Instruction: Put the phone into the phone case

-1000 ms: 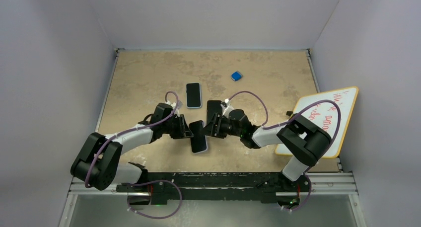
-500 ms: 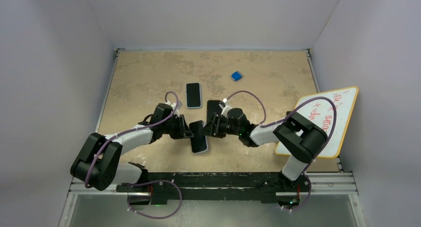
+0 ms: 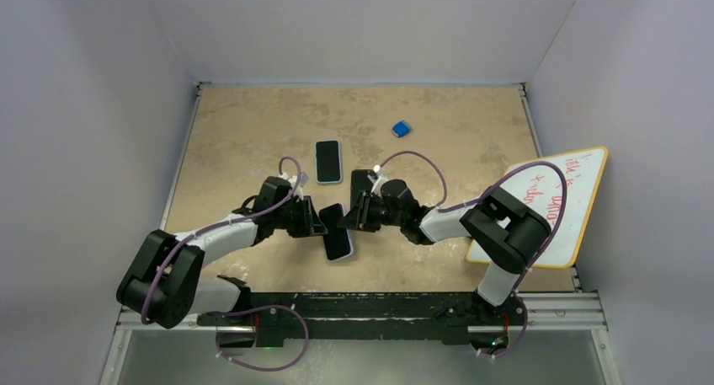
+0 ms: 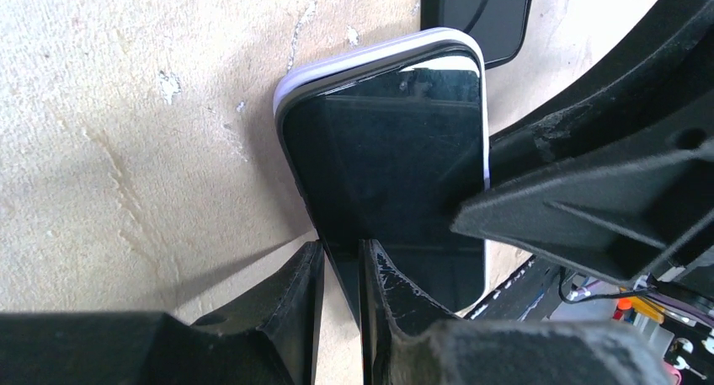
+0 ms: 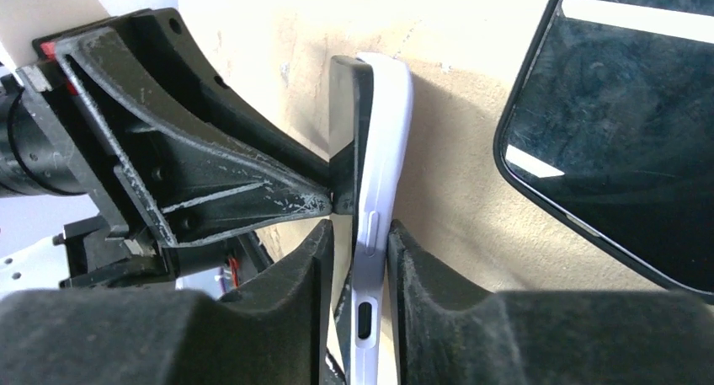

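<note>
Phone (image 4: 387,166), dark screen showing, is held tilted above the table (image 3: 253,132) at its near middle, between the two grippers. Its far end sits inside the white case (image 5: 383,149), whose rim wraps that end and one long side. The left gripper (image 4: 341,259) is nearly closed, its two fingers (image 4: 303,292) pinching the phone's near edge; from the right wrist, one of these fingers shows with its tip against the phone's dark edge. The right gripper (image 5: 360,233) comes from the opposite side, jaws narrowed around the case's side wall. One finger (image 5: 421,275) lies against the white plastic, but a thin strip of table seems to show beside the other, so I cannot tell whether it truly grips. A black phone (image 5: 623,124) lies flat on the table just beside the right gripper. Farther back lies a second phone (image 3: 328,161) with a pale rim, well apart from a small blue object (image 3: 402,129) toward the back right. A whiteboard (image 3: 547,204) with red writing leans at the right edge.
</note>
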`<state>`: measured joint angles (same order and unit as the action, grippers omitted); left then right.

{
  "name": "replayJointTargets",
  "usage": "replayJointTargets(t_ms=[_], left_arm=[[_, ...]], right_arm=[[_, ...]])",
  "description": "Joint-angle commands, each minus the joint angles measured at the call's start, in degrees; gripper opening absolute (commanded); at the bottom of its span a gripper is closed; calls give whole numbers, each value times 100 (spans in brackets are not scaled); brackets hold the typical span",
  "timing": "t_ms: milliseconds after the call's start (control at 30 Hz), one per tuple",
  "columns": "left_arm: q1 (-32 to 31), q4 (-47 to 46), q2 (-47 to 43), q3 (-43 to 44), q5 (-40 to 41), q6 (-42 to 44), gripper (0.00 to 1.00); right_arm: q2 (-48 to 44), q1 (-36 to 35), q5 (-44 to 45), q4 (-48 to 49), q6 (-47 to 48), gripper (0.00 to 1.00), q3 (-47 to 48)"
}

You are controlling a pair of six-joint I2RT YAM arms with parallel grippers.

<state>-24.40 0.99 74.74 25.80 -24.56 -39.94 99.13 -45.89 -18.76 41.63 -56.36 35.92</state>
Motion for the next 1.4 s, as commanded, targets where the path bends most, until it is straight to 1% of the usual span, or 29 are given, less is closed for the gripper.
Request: replayJointTargets(t_ms=[0, 67, 167, 267, 300, 400, 433, 533, 633, 700, 767, 867, 933, 1100, 1167, 1300, 1367], left_arm=[[-56, -608, -219, -28, -736, -271, 22], [-56, -851, -271, -40, -966, -408, 23], [-56, -850, -371, 45, -1001, -463, 24], [-47, -751, -544, 157, -1027, -595, 31], [-47, -773, -665, 211, -1074, -662, 35], [-38, -418, -1123, 564, -1001, -583, 61], [-38, -194, -1295, 717, -919, -456, 68], [-22, 611, -1712, 1267, -624, -65, 80], [-12, 1160, -2066, 1645, -402, 271, 87], [1, 1294, -2324, 1766, -297, 327, 89], [21, 1188, -2559, 1781, -400, 109, 92], [32, 584, -2702, 1770, -933, -473, 92], [33, 194, -2723, 1777, -1189, -778, 91], [38, -559, -2770, 1778, -1541, -1021, 91], [32, -816, -2787, 1748, -1678, -1110, 91], [32, -1357, -2862, 1620, -1895, -1299, 91], [32, -1737, -2877, 1502, -2024, -1448, 89]], right_arm=[[-22, -43, -4, 123, 100, 25, 267], [-54, -43, -5, 49, 174, 15, 285], [-141, -42, -36, -192, 275, 0, 379], [-398, -15, 12, -304, 386, 0, 402], [-515, 17, 5, -347, 419, 0, 401], [-913, 178, -39, -520, 515, 0, 391], [-1054, 249, -70, -565, 532, 0, 389], [-1475, 461, -201, -680, 620, 0, 383], [-1992, 625, -445, -714, 723, 0, 381], [-2321, 737, -705, -651, 748, 0, 360], [-2633, 841, -1011, -418, 738, 0, 287], [-3067, 877, -1221, -301, 738, 0, 266], [-3310, 896, -1289, -115, 567, 0, 191], [-3602, 924, -1595, 1029, -188, 0, -138], [-3628, 928, -1681, 1827, -560, 0, -333], [-3482, 930, -1871, 2951, -1361, 0, -526], [-3338, 934, -1922, 3629, -1762, 0, -621]])
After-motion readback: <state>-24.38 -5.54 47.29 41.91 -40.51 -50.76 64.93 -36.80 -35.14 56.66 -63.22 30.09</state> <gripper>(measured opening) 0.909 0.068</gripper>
